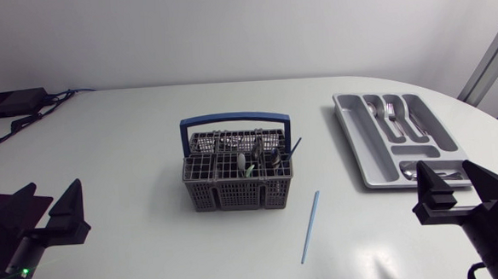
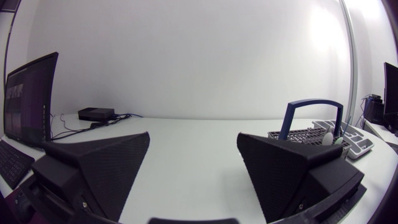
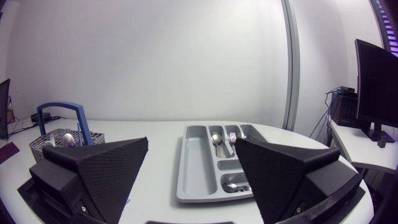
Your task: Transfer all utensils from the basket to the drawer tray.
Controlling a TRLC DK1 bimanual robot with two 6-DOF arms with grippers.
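Risks: the cutlery basket [image 1: 235,196] sits mid-surface [image 1: 147,145], with the remaining utensils [image 1: 260,161] bunched upright in its right compartments under the blue handle [image 1: 233,120]. A grab there likely drags neighbours out or tips the light basket, and the handle blocks a straight descent. A thin blue stick [image 1: 310,227] lies flat right of the basket; it is hard to pinch and may skid. The drawer tray [image 1: 358,147] is far right and holds spoons and forks [image 1: 393,119]; a nudge could slide it. Left pincer [image 2: 193,146]: wide open, empty, near left, well apart from the basket. Right pincer [image 3: 191,146]: wide open, empty, on the near side of the tray.
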